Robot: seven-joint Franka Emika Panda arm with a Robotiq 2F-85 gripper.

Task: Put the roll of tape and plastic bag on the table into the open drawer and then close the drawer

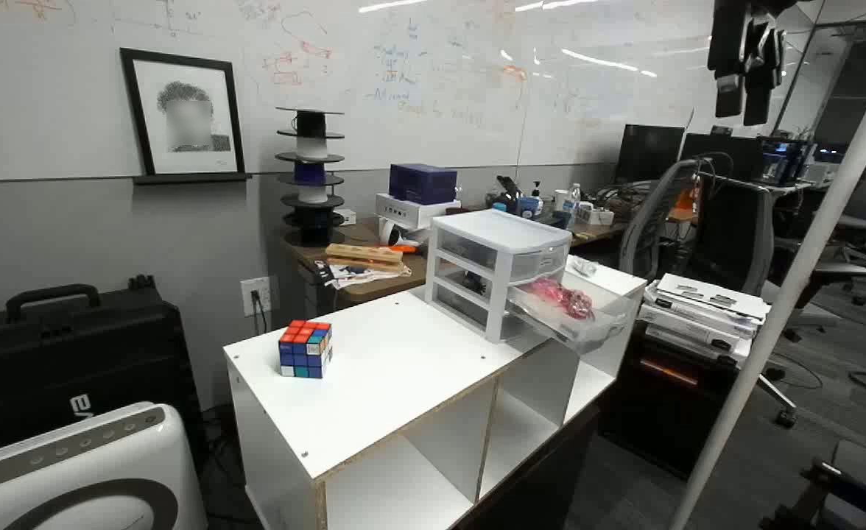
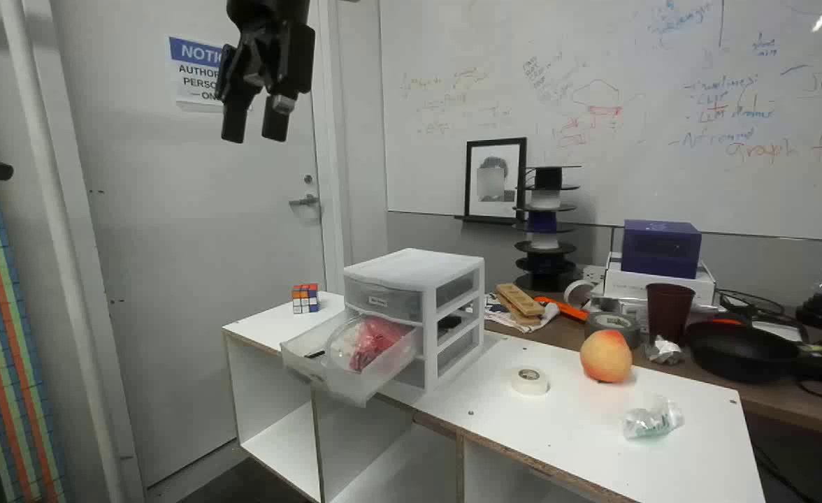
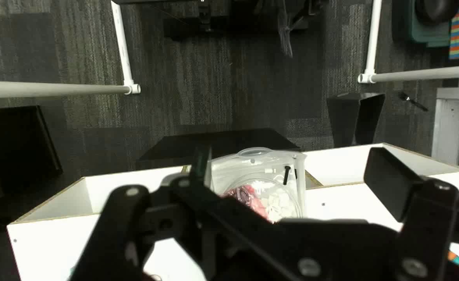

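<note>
A white roll of tape (image 2: 531, 386) lies flat on the white table (image 2: 565, 433), right of the small drawer unit. A clear crumpled plastic bag (image 2: 652, 422) lies further right; it also shows behind the unit in an exterior view (image 1: 585, 266). The open drawer (image 2: 383, 370) is pulled far out and looks like the middle level; it also shows in the wrist view (image 3: 301, 179). It holds a pink bag, a round clear dish with white bits and a black bolt. My gripper (image 2: 255, 126), also in an exterior view (image 1: 743, 110), is open and empty, high above the drawer.
The white drawer unit (image 2: 446, 300) stands mid-table. A peach (image 2: 606, 358) sits between tape and bag. A Rubik's cube (image 1: 305, 350) stands at the table's opposite end. A cluttered dark desk (image 2: 788, 398) with a pan and cup adjoins the table. A white pole (image 1: 794, 294) rises nearby.
</note>
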